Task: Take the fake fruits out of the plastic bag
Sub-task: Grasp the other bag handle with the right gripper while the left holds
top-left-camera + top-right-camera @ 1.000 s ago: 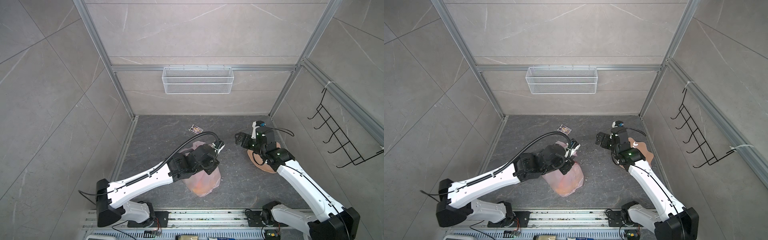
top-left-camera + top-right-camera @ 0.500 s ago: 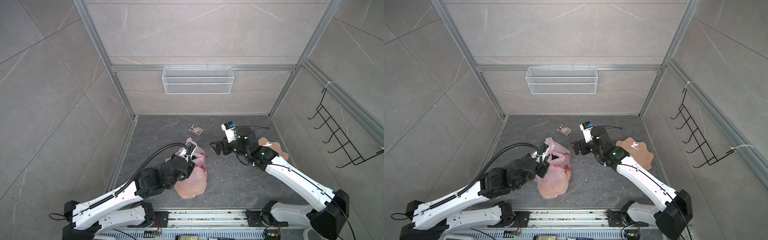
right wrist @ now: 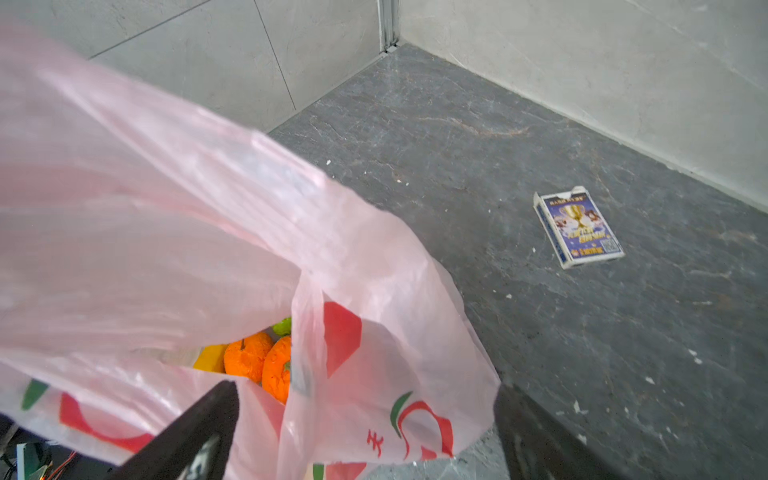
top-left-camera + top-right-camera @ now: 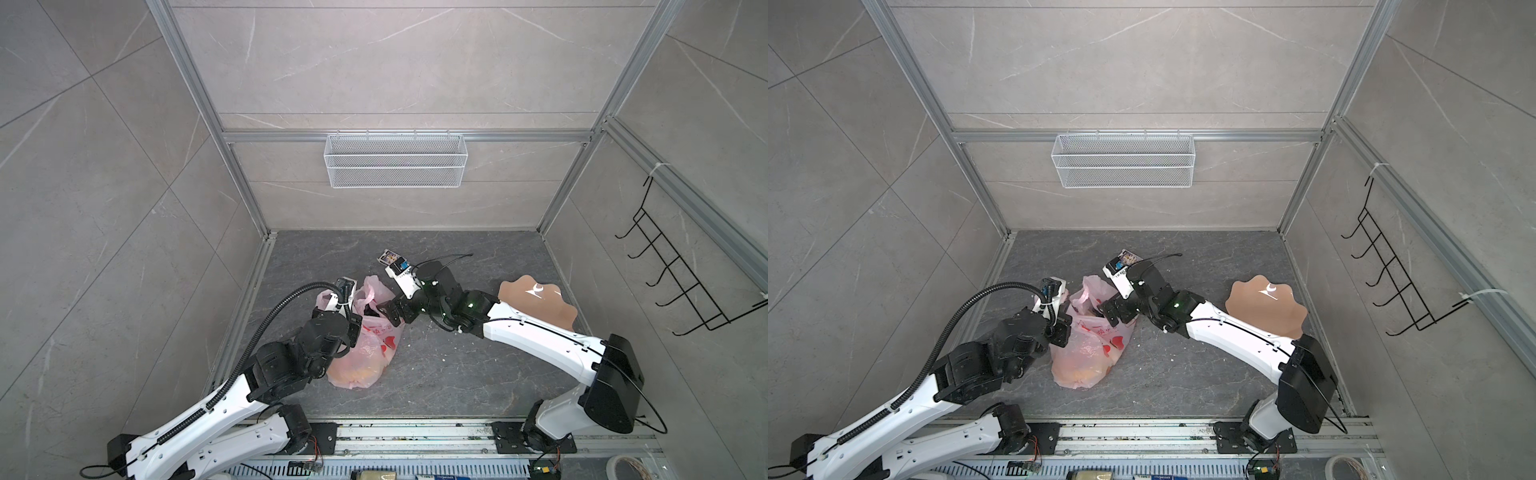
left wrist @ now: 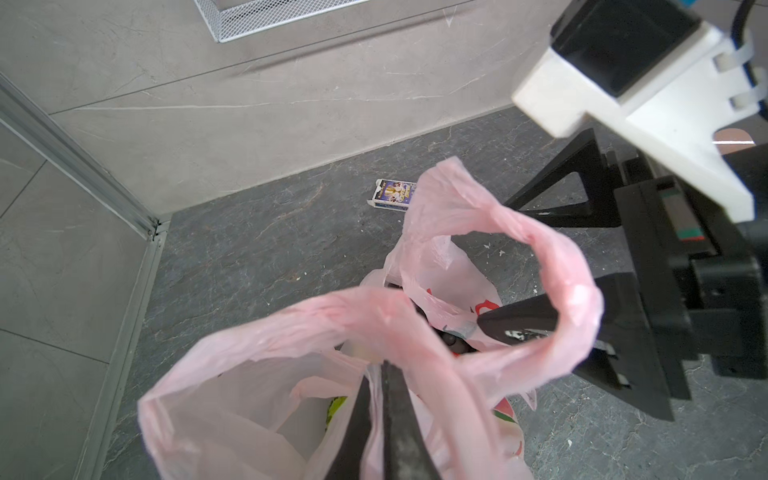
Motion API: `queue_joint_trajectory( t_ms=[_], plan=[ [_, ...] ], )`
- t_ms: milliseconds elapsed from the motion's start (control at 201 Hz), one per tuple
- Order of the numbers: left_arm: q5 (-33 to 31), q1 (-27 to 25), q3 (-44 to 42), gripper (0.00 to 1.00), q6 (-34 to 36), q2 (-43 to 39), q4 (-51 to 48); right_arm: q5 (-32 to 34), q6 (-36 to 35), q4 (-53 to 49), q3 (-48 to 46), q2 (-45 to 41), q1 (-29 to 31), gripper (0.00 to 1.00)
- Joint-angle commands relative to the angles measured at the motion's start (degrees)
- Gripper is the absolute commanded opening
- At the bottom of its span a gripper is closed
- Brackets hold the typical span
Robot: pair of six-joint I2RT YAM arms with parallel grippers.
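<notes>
The pink plastic bag [image 4: 368, 347] [image 4: 1090, 351] lies on the dark floor with its mouth towards the back. My left gripper [image 5: 376, 370] [image 4: 356, 321] is shut on the bag's rim by one handle and holds the mouth up. My right gripper [image 3: 361, 415] [image 4: 387, 312] [image 4: 1113, 311] stands open at the mouth. The printed side wall of the bag [image 3: 374, 374] lies between its fingers [image 3: 208, 415], with one finger at the opening and the other outside. Inside show two oranges [image 3: 249, 357], a yellow fruit [image 3: 210, 357] and a green one [image 3: 282, 326]. The other fake fruits are hidden.
A peach scalloped plate [image 4: 540, 303] [image 4: 1262, 307] lies at the right. A small blue card box [image 4: 388, 258] [image 3: 579, 226] lies behind the bag. A white wire basket [image 4: 395, 160] hangs on the back wall, a black hook rack [image 4: 673, 274] on the right wall.
My right gripper has swung left from above the plate to the bag's mouth. My left arm has drawn back to the left, still gripping the bag, which now stands open.
</notes>
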Motion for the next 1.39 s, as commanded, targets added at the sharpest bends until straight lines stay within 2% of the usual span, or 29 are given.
queue_joint_trajectory(
  t_ms=[0,324,373,523,578,722,831,1056,1115,1220,1329,1384],
  plan=[
    [-0.3,0.4,0.1,0.0,-1.1,-0.6,0.9,-1.8,-1.9,3.6,2.7,1.0,2.1,0.98],
    [-0.8,0.7,-2.0,0.0,-0.6,-2.1,1.7,-1.7,0.8,7.6,-3.6,-5.4,4.0,0.94],
    [-0.6,0.7,-2.3,0.0,-0.4,-2.1,2.0,-0.6,2.4,7.9,-4.3,-7.3,4.5,0.91],
    [-0.4,0.9,-2.9,0.0,-0.3,-2.1,2.6,3.2,10.4,10.8,-5.6,-12.9,7.1,0.9],
    [0.1,0.9,-3.2,0.0,-0.4,-2.0,2.8,7.0,13.1,10.0,-4.7,-13.5,9.2,0.91],
    [1.0,1.0,-3.4,0.0,-0.8,-1.5,3.2,13.8,22.6,4.9,-1.1,-11.9,11.0,0.91],
    [1.4,1.0,-3.3,0.0,-1.0,-1.7,3.2,18.5,28.6,-3.7,4.1,-8.2,11.2,0.9],
    [1.4,1.0,-3.7,0.0,-1.4,-2.0,3.1,14.4,33.4,-6.8,9.3,-1.9,11.2,0.84],
    [1.1,1.0,-3.7,0.0,-1.7,-2.1,2.8,14.6,33.9,-9.5,11.0,-0.5,11.2,0.79],
    [0.1,1.0,-4.1,0.0,-1.9,-2.1,3.1,17.0,34.6,-12.6,11.5,-0.5,11.1,0.63],
    [0.2,1.6,-3.7,0.0,-1.5,0.1,4.2,18.4,34.5,-14.4,11.0,-2.7,9.3,0.27],
    [0.6,2.3,-3.2,0.0,-1.2,1.8,5.1,18.5,35.2,-14.5,9.9,-4.4,7.3,0.15]
  ],
)
